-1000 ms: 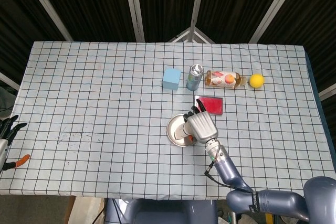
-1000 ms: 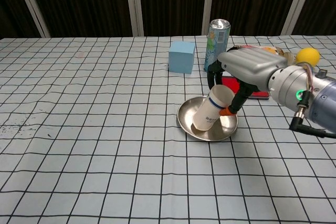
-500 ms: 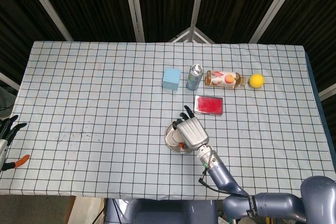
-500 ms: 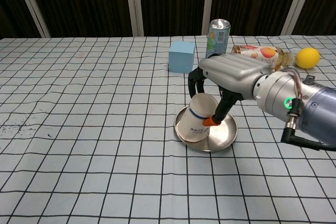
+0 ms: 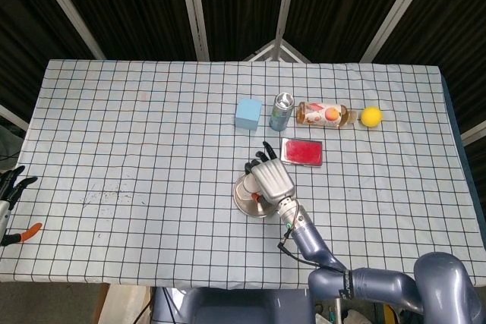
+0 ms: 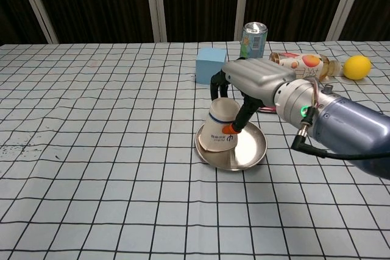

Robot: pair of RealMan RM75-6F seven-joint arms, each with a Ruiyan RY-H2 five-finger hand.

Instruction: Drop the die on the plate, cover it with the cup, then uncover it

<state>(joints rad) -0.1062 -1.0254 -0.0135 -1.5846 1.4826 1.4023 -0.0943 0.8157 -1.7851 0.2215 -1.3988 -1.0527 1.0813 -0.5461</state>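
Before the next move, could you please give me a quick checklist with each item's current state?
1. Right hand holds the cup: ok.
2. Cup is upside down, mouth facing the plate: ok.
3. Cup stands flat: not ok, it is tilted at the plate's left edge.
4. Die is on the plate: cannot tell, none is visible.
5. Left hand is away from the plate: ok.

White cup [image 6: 220, 127] inverted, tilted, on steel plate's [image 6: 248, 152] left rim.
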